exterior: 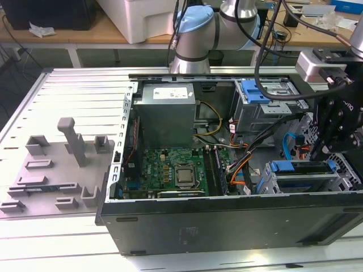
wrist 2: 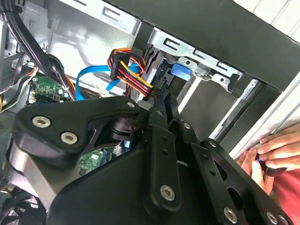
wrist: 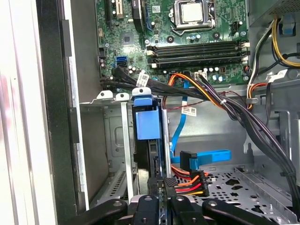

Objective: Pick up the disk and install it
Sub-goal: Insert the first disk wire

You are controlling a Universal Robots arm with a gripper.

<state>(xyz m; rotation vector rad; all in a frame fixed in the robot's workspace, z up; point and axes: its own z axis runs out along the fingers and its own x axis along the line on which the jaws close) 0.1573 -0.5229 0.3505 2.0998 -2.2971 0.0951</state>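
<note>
Progress: pick-up looks done. The disk [wrist: 152, 157] stands edge-on in a slot of the lower drive cage [exterior: 271, 184], with its blue bracket showing at the slot's mouth, so I judge the install well along.
Left to do: I cannot tell whether the disk is pushed fully home, and it has not yet been let go.
Pincer [wrist: 161, 197]: its fingers are drawn close onto the disk's near edge, gripping it. In the exterior view it hangs right over that cage, at the exterior view's right.
Cables: a power plug [wrist: 187, 185] with coloured wires and a blue data cable [wrist: 206, 156] lie just beside the disk. I cannot see whether either is joined to it.
Computer case [exterior: 227, 226]: lies open on the table [exterior: 68, 90] and holds the motherboard [exterior: 176, 170], the power supply [exterior: 167, 110] and both cages.
Upper cage [exterior: 272, 116]: carries a blue latch piece [exterior: 255, 90] on top; its inside is hidden.
Hand [wrist 2: 274, 150]: a person's, at the case's outer edge.
</note>
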